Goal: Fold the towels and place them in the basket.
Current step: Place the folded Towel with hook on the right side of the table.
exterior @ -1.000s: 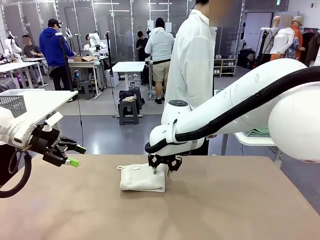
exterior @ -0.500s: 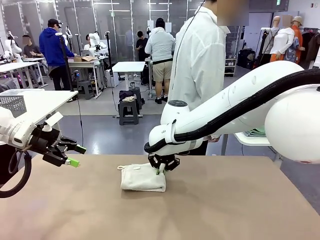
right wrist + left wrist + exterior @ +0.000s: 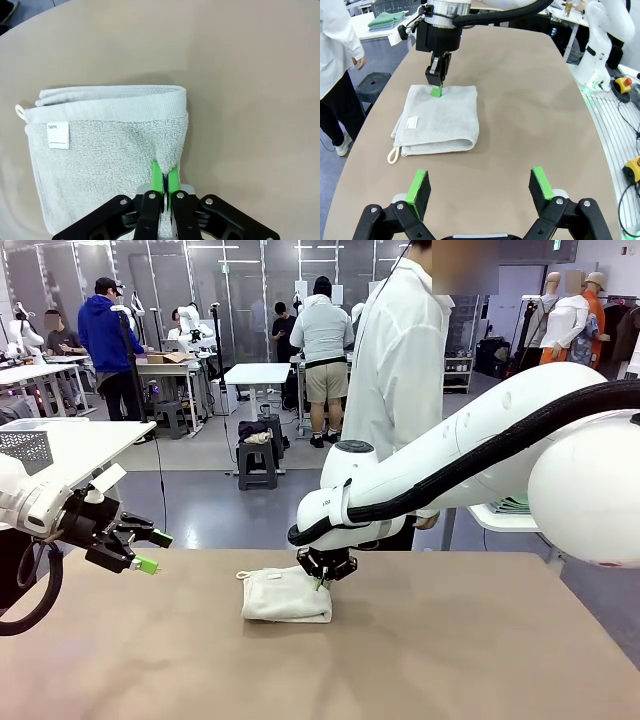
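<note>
Folded cream towel (image 3: pixel 285 597), right hand (image 3: pixel 321 581) pinching it near its right edge, left hand (image 3: pixel 152 552) spread, well apart.

Cream towel (image 3: pixel 110 150) reads as fuzzy, looped terry cloth, with a flatter woven band along the hem and a smooth white label (image 3: pixel 58 135). The table (image 3: pixel 250 75) underneath is matt, smooth tan. The right gripper (image 3: pixel 164 170) has a matt black body and dull green pads (image 3: pixel 156 176). The right arm (image 3: pixel 480 440) has a glossy white shell.
</note>
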`<state>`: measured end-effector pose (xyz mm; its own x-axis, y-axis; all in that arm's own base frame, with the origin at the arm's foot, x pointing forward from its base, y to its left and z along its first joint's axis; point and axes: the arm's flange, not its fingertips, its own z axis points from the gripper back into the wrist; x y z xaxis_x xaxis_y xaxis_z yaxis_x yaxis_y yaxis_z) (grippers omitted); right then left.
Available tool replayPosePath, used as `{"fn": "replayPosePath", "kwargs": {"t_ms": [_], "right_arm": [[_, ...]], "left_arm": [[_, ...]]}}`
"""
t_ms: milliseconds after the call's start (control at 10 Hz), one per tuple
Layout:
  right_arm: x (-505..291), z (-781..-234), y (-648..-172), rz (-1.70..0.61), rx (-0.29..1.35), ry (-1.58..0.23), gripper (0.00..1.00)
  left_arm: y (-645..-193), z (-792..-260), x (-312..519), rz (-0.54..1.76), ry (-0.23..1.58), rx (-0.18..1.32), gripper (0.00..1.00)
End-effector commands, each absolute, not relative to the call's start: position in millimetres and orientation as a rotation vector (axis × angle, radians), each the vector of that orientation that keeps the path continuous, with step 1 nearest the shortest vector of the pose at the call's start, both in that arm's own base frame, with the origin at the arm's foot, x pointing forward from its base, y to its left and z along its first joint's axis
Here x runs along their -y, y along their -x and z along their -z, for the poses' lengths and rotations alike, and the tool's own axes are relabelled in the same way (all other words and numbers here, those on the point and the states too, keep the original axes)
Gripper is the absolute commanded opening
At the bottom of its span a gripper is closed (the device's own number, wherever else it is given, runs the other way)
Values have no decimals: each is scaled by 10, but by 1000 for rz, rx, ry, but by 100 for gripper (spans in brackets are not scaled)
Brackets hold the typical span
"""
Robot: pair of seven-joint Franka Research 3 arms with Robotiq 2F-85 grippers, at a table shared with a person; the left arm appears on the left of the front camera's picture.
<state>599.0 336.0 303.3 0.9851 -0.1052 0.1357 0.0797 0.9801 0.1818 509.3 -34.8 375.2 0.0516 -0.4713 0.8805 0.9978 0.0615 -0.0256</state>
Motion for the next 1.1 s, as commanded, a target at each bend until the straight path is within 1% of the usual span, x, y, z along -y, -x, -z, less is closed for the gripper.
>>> {"fn": "replayPosePath", "kwargs": {"t_ms": [0, 300, 400, 500, 600, 700, 900, 1000], "right_arm": [[-3351, -3017, -5991, 93, 159, -182, 0], [-3351, -3017, -5991, 93, 159, -182, 0], [-3364, -3042, -5995, 93, 146, -177, 5], [-3163, -3057, -6011, 41, 223, -193, 5], [-2901, -3088, -6051, 44, 239, -197, 5], [-2598, -3080, -6105, 117, 259, -120, 5], [-1913, -3011, -6243, 184, 247, -99, 5], [-1565, -2974, -6297, 140, 243, -98, 5]], "left_arm": [[-5089, -3778, 349, 1337, 816, 843, 100], [-5089, -3778, 349, 1337, 816, 843, 100], [-5089, -3778, 349, 1337, 816, 843, 100], [-5089, -3778, 349, 1337, 816, 843, 100], [-5089, -3778, 349, 1337, 816, 843, 100], [-5089, -3778, 349, 1337, 816, 843, 100], [-5089, -3778, 349, 1337, 816, 843, 100], [-5089, -3778, 349, 1337, 816, 843, 100]]}}
